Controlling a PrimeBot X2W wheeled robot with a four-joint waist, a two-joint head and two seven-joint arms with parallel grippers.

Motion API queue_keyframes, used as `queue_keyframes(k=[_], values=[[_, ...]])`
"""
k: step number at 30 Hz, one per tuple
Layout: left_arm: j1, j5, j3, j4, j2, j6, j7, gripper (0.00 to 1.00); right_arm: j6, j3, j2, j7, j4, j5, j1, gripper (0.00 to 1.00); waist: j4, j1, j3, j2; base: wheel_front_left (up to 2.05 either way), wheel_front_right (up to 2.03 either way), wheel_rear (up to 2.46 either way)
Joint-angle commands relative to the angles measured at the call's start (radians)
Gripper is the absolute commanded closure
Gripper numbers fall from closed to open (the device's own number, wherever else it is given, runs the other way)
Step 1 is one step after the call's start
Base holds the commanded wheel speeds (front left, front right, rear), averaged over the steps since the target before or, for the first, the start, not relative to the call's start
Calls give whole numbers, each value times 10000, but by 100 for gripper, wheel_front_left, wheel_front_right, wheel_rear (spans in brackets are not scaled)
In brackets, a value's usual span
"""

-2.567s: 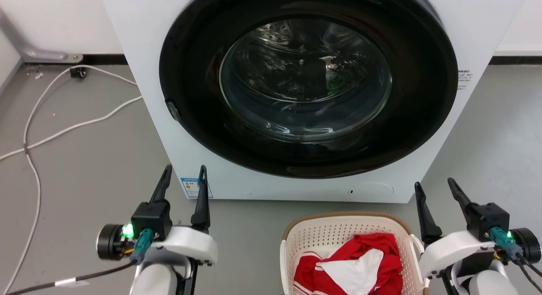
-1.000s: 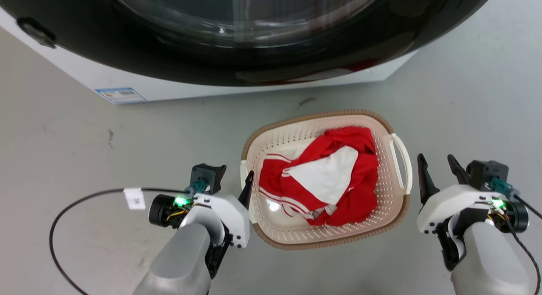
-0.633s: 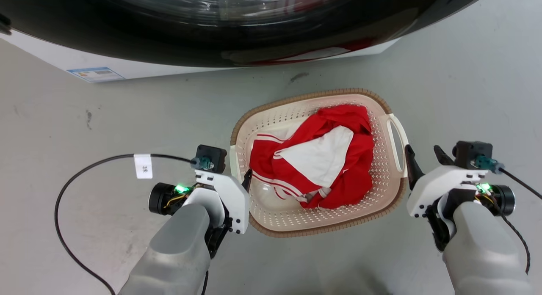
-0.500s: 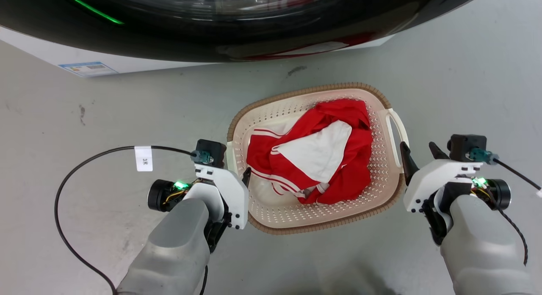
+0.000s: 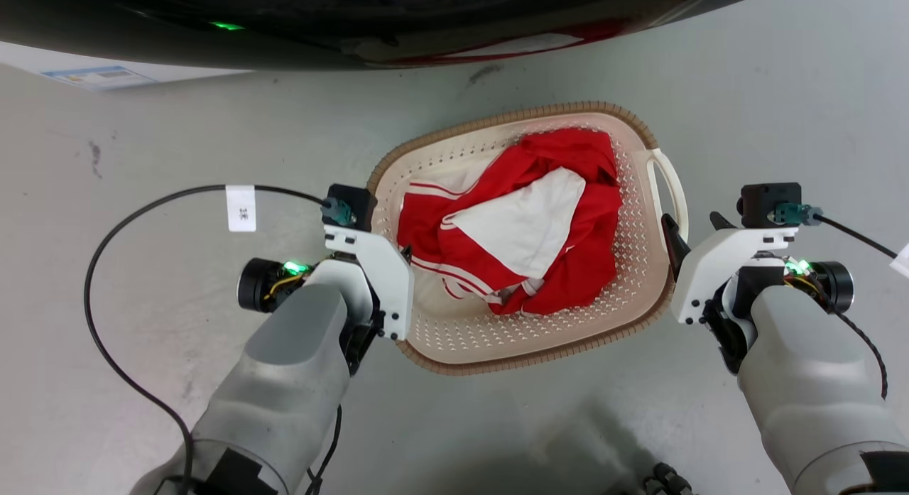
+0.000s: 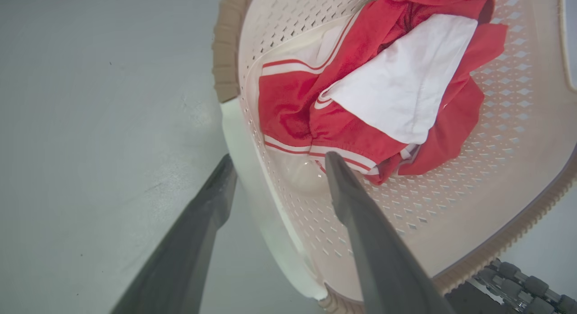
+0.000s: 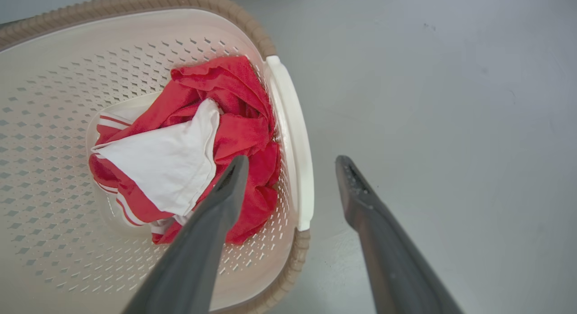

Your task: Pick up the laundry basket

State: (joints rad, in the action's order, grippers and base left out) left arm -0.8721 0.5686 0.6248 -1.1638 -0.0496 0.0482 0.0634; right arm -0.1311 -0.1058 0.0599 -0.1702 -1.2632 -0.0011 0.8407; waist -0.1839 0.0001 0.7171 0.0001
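Note:
The laundry basket (image 5: 454, 332), cream and perforated with a brown woven rim, stands on the grey floor in front of the washer. A red and white garment (image 5: 525, 225) lies inside it. My left gripper (image 6: 279, 157) is open and straddles the basket's left white handle (image 6: 236, 134), one finger outside the wall and one finger inside near the garment (image 6: 383, 88). My right gripper (image 5: 690, 221) is open too. In the right wrist view it (image 7: 292, 158) straddles the right white handle (image 7: 293, 138), its left finger over the garment (image 7: 180, 152) and its right finger over the floor.
The washer's black door (image 5: 355, 19) and white body with a blue label (image 5: 92, 74) fill the top edge, close behind the basket. A black cable with a white tag (image 5: 240, 207) loops over the floor at left. Dark rollers (image 5: 660, 477) show at the bottom.
The head camera has tilted down, so the washer slid up the view. Both arms have moved in from beside the basket until each open gripper straddles a handle.

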Motion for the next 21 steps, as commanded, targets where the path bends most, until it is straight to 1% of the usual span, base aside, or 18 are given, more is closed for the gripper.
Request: queue_keyframes(k=[1,14,18,21], values=[[-273,90,54,-123,-12,-67,57,0,7,43,-6,92,-77,-45,229,0,-82,-1,222,-1,0,0,0],[-1336,282,295,-774,-12,-297,616,0,7,276,-91,554,-238,-5,750,0,-193,-1,1132,-1,0,0,0],[-1591,315,351,-866,-12,-364,722,0,7,337,-102,574,-248,150,939,0,-197,-1,1413,-1,0,0,0],[-1758,317,416,-896,-10,-362,721,0,7,552,-106,576,-258,527,1052,0,-167,-1,1602,-1,0,0,0]])
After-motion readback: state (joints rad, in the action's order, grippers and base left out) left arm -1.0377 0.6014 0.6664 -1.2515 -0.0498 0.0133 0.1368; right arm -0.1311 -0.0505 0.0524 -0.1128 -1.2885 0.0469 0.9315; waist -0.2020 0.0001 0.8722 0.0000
